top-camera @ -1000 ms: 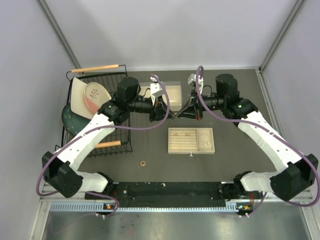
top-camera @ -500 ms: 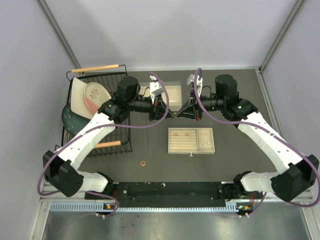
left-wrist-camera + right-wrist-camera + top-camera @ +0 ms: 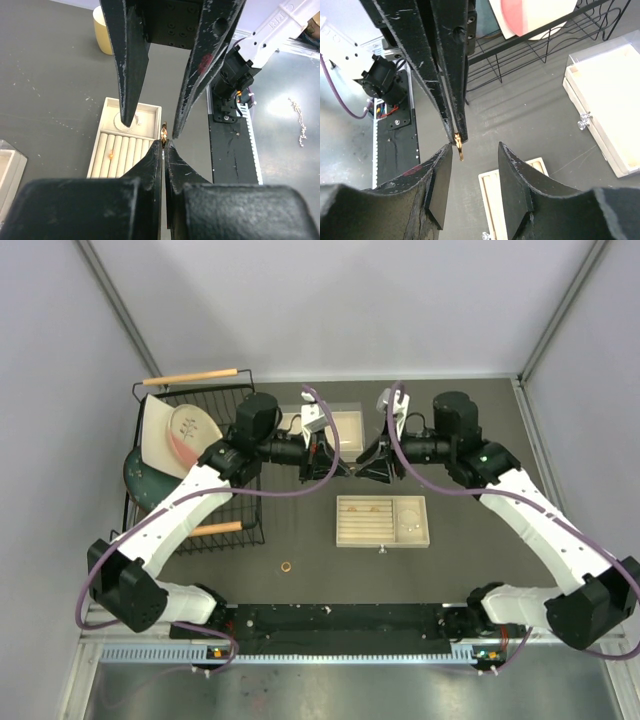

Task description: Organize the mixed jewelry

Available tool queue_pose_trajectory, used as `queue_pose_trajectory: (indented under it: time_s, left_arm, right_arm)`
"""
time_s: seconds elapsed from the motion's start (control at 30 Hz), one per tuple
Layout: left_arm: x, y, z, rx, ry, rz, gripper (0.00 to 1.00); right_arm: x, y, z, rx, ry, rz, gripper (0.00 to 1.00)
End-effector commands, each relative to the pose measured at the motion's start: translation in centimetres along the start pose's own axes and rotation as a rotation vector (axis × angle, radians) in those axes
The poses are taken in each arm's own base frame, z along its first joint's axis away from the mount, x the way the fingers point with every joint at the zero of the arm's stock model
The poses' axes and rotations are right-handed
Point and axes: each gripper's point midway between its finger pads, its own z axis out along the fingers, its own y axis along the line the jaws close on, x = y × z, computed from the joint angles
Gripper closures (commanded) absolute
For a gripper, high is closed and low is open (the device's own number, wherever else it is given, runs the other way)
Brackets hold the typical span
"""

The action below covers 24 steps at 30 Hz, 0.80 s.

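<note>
Top external: left gripper (image 3: 338, 469) and right gripper (image 3: 368, 468) tip to tip in mid-air, at 11 o'clock of slotted tray (image 3: 382, 543); loose ring (image 3: 286, 566) lies at tray's 8 o'clock.
Left wrist: left jaws pinched tight on gold ring (image 3: 163, 134); right fingers spread wide, flanking it.
Right wrist: ring at left tips; right jaws apart.
Judged step: handover, left holding; next move calls for lowering ring into tray slot, seating gently.

- Right gripper (image 3: 475, 150) has its jaws spread wide.
- Left gripper (image 3: 458, 134) comes in from above, tips pinching a gold ring (image 3: 459, 151).
- The ring hangs in the gap, close to one right finger.
- Beige tray (image 3: 486, 200) lies below.
</note>
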Motion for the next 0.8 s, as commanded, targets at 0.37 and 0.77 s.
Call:
queue_pose_trajectory:
  time_s: [0.37,0.77]
  left_arm:
    - [2.9,4.4,-0.5,-0.119,0.105,0.151,1.0]
    - [11.9,6.8,2.3,-0.141,0.387,0.196,1.0]
  right_arm:
    - [-1.1,0.5,-4.3,0.111,-0.041,-0.136,0.55]
    - [3.2,-7.9,-11.8,0.555,-0.057,0.021,0.57]
